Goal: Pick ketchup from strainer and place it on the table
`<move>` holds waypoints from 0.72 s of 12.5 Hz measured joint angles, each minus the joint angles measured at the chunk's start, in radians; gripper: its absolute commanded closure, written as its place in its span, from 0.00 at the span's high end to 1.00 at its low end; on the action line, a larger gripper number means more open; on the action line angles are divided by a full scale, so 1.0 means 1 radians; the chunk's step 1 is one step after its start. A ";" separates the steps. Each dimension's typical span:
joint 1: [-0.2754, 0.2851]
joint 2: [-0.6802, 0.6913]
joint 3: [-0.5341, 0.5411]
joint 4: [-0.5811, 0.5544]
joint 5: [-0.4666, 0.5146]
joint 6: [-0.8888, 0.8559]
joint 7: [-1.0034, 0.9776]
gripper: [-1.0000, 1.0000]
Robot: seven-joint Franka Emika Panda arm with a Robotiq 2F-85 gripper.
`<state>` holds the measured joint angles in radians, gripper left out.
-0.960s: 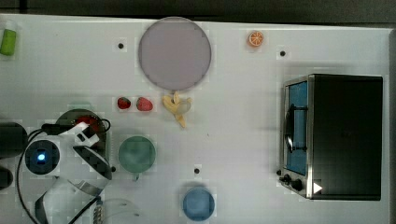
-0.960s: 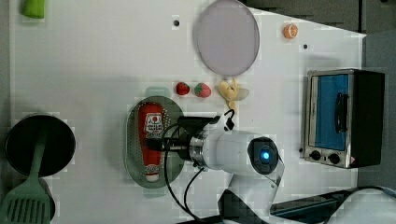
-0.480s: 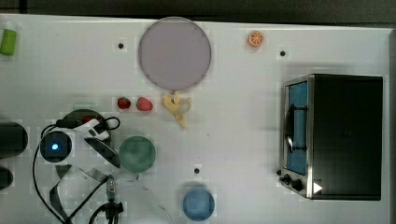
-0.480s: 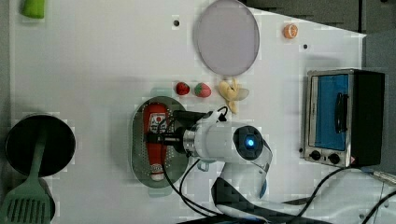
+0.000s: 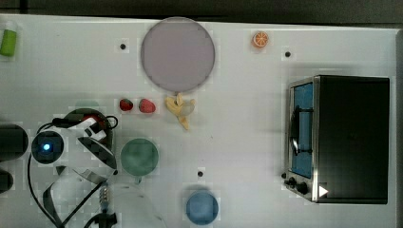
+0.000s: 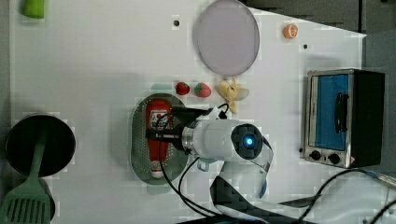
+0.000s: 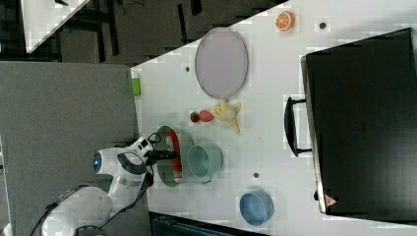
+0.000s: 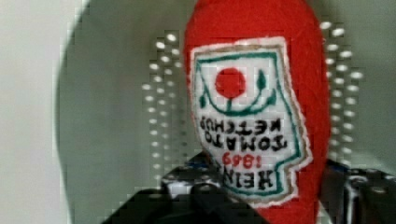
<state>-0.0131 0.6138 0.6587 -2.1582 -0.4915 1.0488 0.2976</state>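
So far you have only got as far as the grasp: the red squeeze bottle of ketchup with its white cap and white-and-red label lies lengthwise in the pale mint-green oval plastic strainer with the perforated bottom, and nothing has been lifted out. Your pincer is down over the bottle's middle, and in the wrist view its dark fingers sit on either side of the label; you cannot tell from these pictures whether they are already pressing the bottle or stand just off it, so treat the grip as unconfirmed. What is left, by my reading, is to secure the hold, raise the bottle clear of the strainer's wall and set it down on the white flat bench with small dark holes. Around you, the round green cup stands just beside the strainer, two small red strawberries and a peeled banana lie near it, and the large grey-lilac round plate sits beyond them. A blue cup, an orange slice, a black toaster oven, a black pan with a green spatula and a green bottle are further off. The green cup is likeliest to be in your way; open bench lies between it and the oven.
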 measured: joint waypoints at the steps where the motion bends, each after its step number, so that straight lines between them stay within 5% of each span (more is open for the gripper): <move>1: 0.001 -0.032 0.004 -0.006 0.029 -0.035 0.000 0.58; 5: -0.016 -0.209 0.062 0.002 0.230 -0.176 0.001 0.58; 9: -0.034 -0.353 0.088 0.189 0.369 -0.447 -0.011 0.58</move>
<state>-0.0470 0.2605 0.7471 -1.9688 -0.1223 0.6016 0.2869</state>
